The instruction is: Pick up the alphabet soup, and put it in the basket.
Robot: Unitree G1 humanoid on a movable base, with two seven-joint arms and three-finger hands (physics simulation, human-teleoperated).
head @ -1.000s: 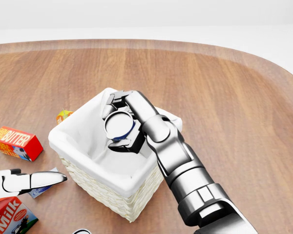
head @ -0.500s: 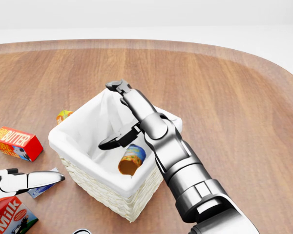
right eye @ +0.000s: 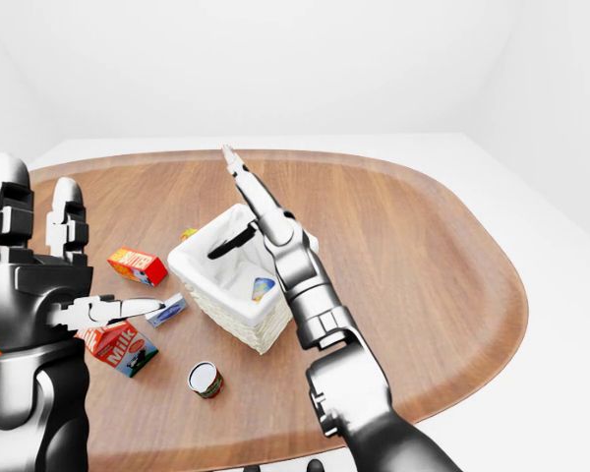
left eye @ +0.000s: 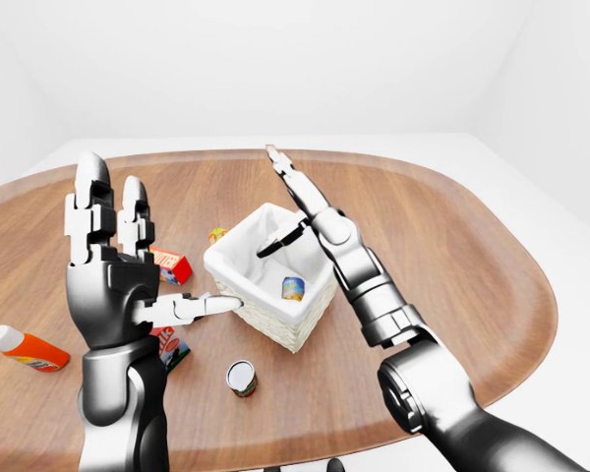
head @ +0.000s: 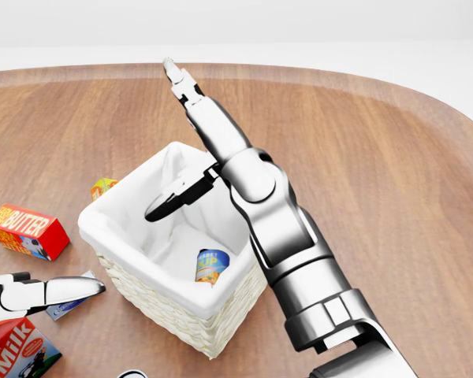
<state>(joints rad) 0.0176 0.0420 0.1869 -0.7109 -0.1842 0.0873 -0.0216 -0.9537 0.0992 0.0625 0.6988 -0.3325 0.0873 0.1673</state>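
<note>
**Alphabet soup lies in the basket, right hand spread above it**

The alphabet soup (head: pixel 212 265) lies tilted on the white lining inside the basket (head: pixel 134 279), toward the lower right corner of it in the head view, touched by no finger. The right hand (head: pixel 191 134) hangs over the basket with its fingers (head: pixel 180 83) stretched out straight toward the top of the view and the thumb (head: pixel 173 197) splayed wide over the opening, holding nothing. The left hand (left eye: pixel 113 265) stands upright at the left of the left-eye view, fingers spread and empty. On the wooden counter (head: pixel 378 173) beside the basket sit a butter box (head: pixel 27 231), a milk carton (right eye: pixel 121 347), a second can (left eye: pixel 241 378) and an orange bottle (left eye: pixel 25 347).
</note>
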